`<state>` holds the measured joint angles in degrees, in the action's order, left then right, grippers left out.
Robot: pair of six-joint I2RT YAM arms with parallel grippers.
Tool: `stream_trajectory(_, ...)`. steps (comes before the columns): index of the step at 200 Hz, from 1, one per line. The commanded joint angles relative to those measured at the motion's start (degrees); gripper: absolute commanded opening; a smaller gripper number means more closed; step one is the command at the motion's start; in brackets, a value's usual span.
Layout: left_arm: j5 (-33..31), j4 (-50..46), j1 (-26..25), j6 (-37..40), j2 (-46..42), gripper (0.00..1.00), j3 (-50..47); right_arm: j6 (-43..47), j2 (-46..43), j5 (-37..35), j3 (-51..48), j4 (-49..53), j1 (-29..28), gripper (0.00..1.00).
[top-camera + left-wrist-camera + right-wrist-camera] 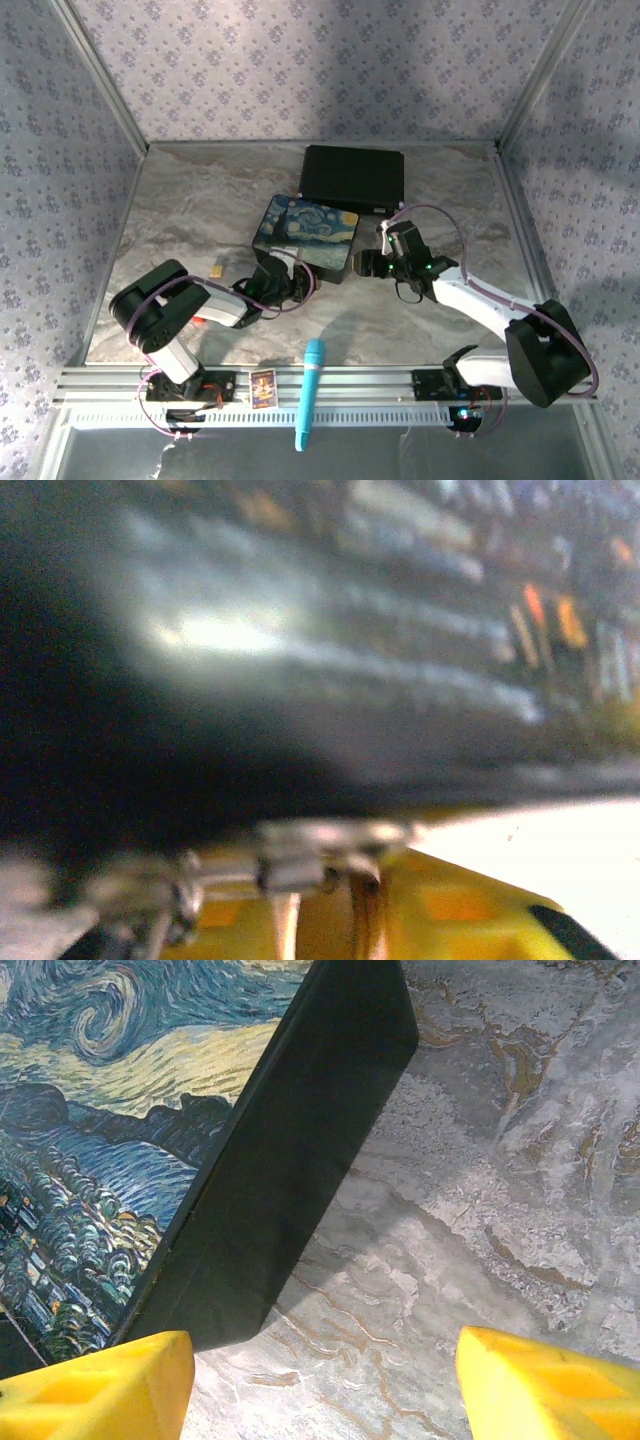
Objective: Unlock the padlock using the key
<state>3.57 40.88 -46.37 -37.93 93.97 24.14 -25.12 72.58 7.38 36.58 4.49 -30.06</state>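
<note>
In the blurred left wrist view, my left gripper (325, 880) is shut on the padlock (325, 915). Its brass-toned body sits between the yellow fingers (460, 910), and its silvery shackle (330, 845) sticks out at the tips. From above, the left gripper (275, 283) is low at the painted box's (305, 235) front side. More blurred silvery metal (135, 890) lies to the left; I cannot tell whether it is the key. My right gripper (385, 262) is open by the box's right corner, with bare table between its fingers (100, 1390).
The painted box's dark side wall (290, 1160) runs just ahead of the right gripper. A black box (352, 178) stands behind it. A small yellow block (217, 266) lies left of the left gripper. A teal cylinder (310, 390) and a small card (262, 387) rest on the front rail.
</note>
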Motion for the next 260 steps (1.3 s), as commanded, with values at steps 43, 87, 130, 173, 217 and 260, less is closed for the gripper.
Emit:
stream_trajectory(43, -3.2, -40.7, -1.3, -3.3, -9.6, 0.09, 7.1, -2.0, 1.7, -2.3, 6.5, 3.9, 0.2, 0.71)
stream_trajectory(87, -8.1, -64.0, 0.6, -4.9, -13.4, 0.1, 13.5, -3.3, 6.3, -4.0, 11.6, 4.6, -0.6, 0.76)
stream_trajectory(130, -11.6, -70.3, 2.3, -5.7, -12.4, 0.11, 14.8, -4.7, 14.4, -3.1, 17.1, 5.6, -3.7, 0.83)
stream_trajectory(173, -9.2, -68.7, 5.1, -5.9, -12.1, 0.11, 13.4, -5.8, 22.0, -5.1, 21.7, 10.1, -7.6, 0.86)
stream_trajectory(217, -9.0, -76.6, 12.3, -1.3, -15.2, 0.12, 12.9, -5.7, 26.5, -6.2, 24.1, 13.4, -7.0, 0.82)
stream_trajectory(260, -13.7, -81.7, 14.3, -1.2, -10.4, 0.12, 15.2, -5.4, 28.1, -5.6, 25.5, 13.9, -7.6, 0.81)
